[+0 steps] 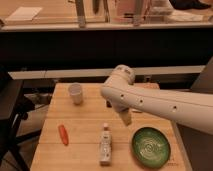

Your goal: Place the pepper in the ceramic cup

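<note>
From my camera view I take the white bottle [105, 145] as my reference. It lies on its side on the wooden table [85, 117], near the front edge, with its cap pointing toward the back.

The pepper [63, 134] lies flat on the table to the left of the bottle, about level with the bottle's cap end and clear of it. It is slightly slanted, with nothing touching it.

The ceramic cup [75, 93] stands upright further back and to the left of the bottle, beyond the pepper and near the table's far edge. I can't see into it well enough to say what is inside.

The green bowl [151, 146] sits to the right of the bottle, close by but not touching, near the front right corner.

The arm comes in from the right of the picture, bends at a rounded joint above the middle of the table, and drops downward. The gripper [126, 118] hangs at the end of that section, just behind and to the right of the bottle's cap. I can't tell whether it is parted or closed, and I can't see anything in it.

So the bottle lies between the pepper and the gripper: the pepper is on the bottle's left, the gripper on its right and a little further back, well apart from each other. The cup is also well away from the gripper, off to the back left.
</note>
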